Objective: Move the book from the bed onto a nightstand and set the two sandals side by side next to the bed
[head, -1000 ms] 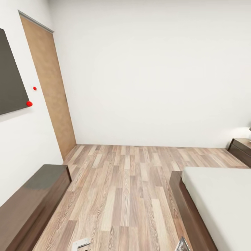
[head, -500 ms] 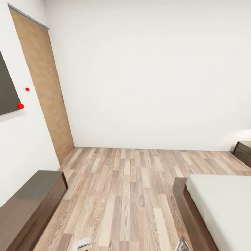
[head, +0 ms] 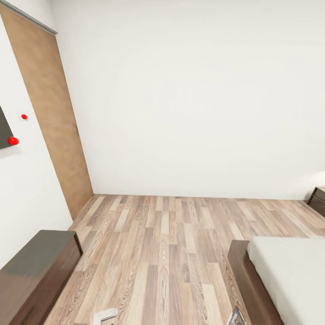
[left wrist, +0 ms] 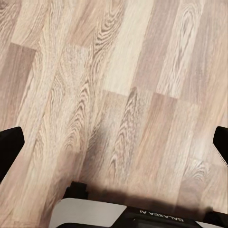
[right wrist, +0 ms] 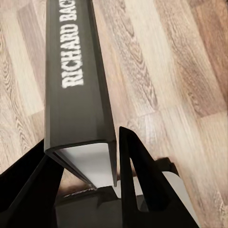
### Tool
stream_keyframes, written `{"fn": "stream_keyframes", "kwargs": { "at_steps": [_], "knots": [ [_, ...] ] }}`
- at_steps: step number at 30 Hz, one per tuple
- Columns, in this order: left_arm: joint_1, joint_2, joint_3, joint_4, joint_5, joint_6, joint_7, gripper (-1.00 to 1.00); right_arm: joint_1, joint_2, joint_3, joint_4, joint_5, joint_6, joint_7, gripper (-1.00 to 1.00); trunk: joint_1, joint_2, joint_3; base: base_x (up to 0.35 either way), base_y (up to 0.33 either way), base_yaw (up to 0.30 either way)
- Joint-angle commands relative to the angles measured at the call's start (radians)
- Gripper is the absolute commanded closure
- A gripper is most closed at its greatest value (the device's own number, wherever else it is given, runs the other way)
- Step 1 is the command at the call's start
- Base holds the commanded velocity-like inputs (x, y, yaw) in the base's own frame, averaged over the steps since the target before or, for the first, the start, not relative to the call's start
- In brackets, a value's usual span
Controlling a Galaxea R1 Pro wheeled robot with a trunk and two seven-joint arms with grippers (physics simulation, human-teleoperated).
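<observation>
The book [right wrist: 78, 80] is clamped in my right gripper [right wrist: 90, 178], its black spine with white lettering pointing out over the wood floor. Black fingers [right wrist: 142, 185] press on both sides of it. A corner of the book [head: 237, 317] peeks in at the bottom of the head view, beside the foot of the bed [head: 289, 275]. The bed has a dark wood frame and a pale mattress. A nightstand [head: 318, 200] stands at the far right edge against the wall. My left gripper [left wrist: 114, 142] hangs open over bare floor, its fingertips [left wrist: 9, 145] wide apart. The sandals are out of view.
A long low dark cabinet [head: 36, 275] runs along the left wall. Beyond it is a brown door [head: 49, 113], and a dark wall panel with red knobs [head: 12, 141] sits at the left edge. Wood-plank floor [head: 162, 243] stretches to the white far wall.
The whole head view has shifted as the camera moves forward: door and wall panel slide left, the nightstand slides right, cabinet and bed sink lower. The book stays held.
</observation>
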Motion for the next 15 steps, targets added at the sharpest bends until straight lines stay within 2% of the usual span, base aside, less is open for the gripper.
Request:
{"fn": "stream_keyframes", "kwargs": {
  "at_steps": [1,15],
  "knots": [
    [-0.001,0.0,0.003,0.001,0.004,-0.003,0.002,-1.0,-0.002,0.0,0.007,0.004,-0.007,-0.006,0.007,1.0,0.001,-0.002,-0.002,0.332,0.0,0.0],
    [-0.001,0.0,0.003,0.001,0.004,-0.004,0.002,-1.0,-0.002,0.0,0.007,0.004,-0.007,-0.006,0.007,1.0,0.001,-0.002,-0.002,0.332,0.0,0.0]
  ]
}}
